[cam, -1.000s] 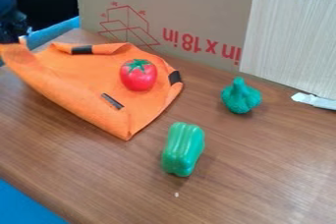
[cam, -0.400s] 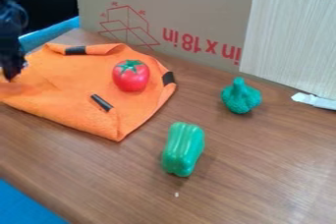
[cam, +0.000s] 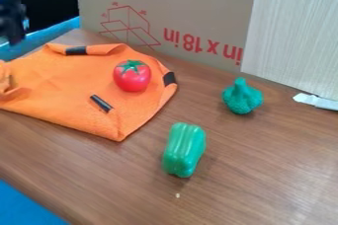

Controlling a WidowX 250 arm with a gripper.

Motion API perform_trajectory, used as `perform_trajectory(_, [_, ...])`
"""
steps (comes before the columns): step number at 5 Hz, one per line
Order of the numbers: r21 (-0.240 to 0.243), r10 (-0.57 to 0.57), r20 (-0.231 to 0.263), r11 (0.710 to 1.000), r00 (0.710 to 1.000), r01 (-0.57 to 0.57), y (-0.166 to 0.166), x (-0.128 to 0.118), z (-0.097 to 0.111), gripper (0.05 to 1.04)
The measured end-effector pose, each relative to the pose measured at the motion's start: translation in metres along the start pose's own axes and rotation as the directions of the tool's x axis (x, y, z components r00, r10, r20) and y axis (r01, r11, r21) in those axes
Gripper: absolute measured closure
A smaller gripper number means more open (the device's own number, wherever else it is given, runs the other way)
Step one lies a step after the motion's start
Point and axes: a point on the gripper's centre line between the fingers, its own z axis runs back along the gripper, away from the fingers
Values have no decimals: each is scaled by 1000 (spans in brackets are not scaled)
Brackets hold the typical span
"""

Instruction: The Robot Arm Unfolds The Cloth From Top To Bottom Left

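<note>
- Gripper [cam: 13, 31] at far left, apart from the cloth [cam: 72, 81]; can't tell if spread or pressed together, and no cloth hanging from it.
- Cloth flat over much of the table's [cam: 257, 184] left side, bunched at its left edge, folded over along its far edge.
- Tomato [cam: 132, 78] on the cloth, right of its middle.
- Not fully unfolded, judging by the folds; probably needs a regrab at the left bunch, then a pull toward near left.
- Could pinch two layers at the bunch and drag the whole cloth instead of opening it.
- Could roll the tomato off or trap it in a fold with a fast or high pull.
- Could lose the grip from too shallow a pinch on soft fabric.
- Low risk of hitting the pepper [cam: 185, 150] or broccoli [cam: 241, 98], both off the cloth to the right.
</note>
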Motion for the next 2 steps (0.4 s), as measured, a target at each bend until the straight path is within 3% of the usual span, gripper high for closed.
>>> perform_trajectory(1, [-72, 17, 22, 997, 1000, -15, 6, 10, 9, 83])
perform_trajectory(2, [-103, 19, 67, 995, 998, -12, 35, 18, 41, 83])
